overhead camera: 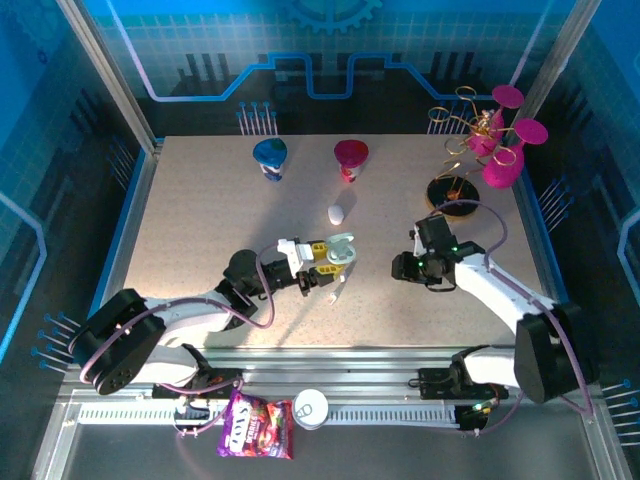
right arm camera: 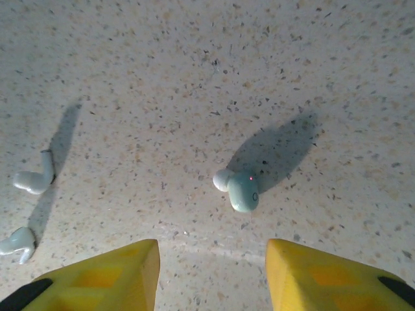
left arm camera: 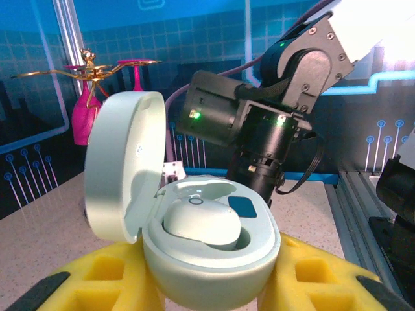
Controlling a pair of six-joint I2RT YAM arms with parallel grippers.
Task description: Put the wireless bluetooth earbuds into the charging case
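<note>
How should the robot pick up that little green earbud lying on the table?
Probably grab the earbud by its plump round body, not its small white tip. Bring the right gripper straight down, one finger each side: it lies flat on the table, nothing close beside it.

Blue cup (overhead camera: 269, 157) and red cup (overhead camera: 351, 158) upper centre on worktop (overhead camera: 200, 220). Pink glasses (overhead camera: 505, 150) on gold rack (overhead camera: 462, 125) upper right. Snack bag (overhead camera: 256, 424) bottom centre.
</note>
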